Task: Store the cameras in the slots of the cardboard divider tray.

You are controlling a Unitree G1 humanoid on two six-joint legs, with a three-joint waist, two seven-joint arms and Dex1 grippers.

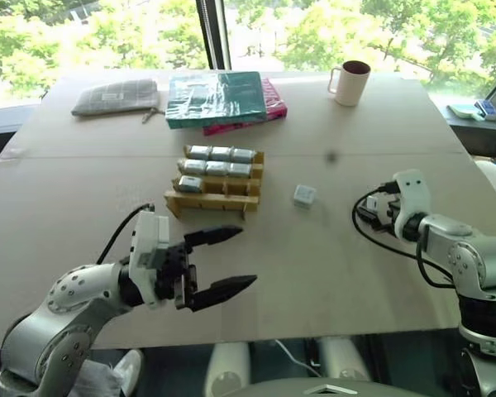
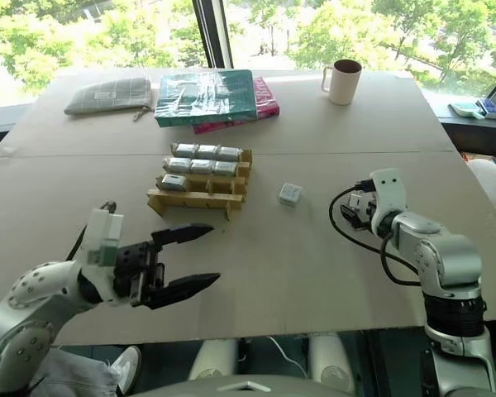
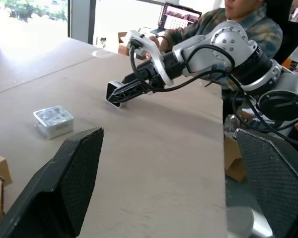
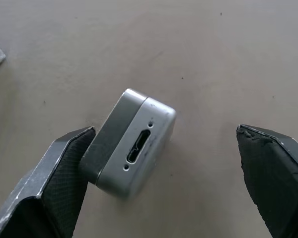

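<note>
A broad tan table [image 1: 331,273] by a sunny window holds a cardboard divider tray [image 1: 214,197] with seven cameras [image 1: 217,169] already slotted in. Two more cameras lie loose on the table right of the tray. The right gripper [image 4: 164,173] hangs over one, jaws wide apart and holding nothing, one finger [image 4: 59,173] beside its casing; the left gripper [image 1: 225,260] hovers near the tray, wide open, empty.

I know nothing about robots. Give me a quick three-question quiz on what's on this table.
1. True or false: the mug stands inside the tray.
2. How many cameras lie outside the tray on the table? A two, B three, C five.
3. Fill in: the left gripper and the right gripper both have their fingers ___.

Key: 1 false; 2 A; 3 open.
</note>
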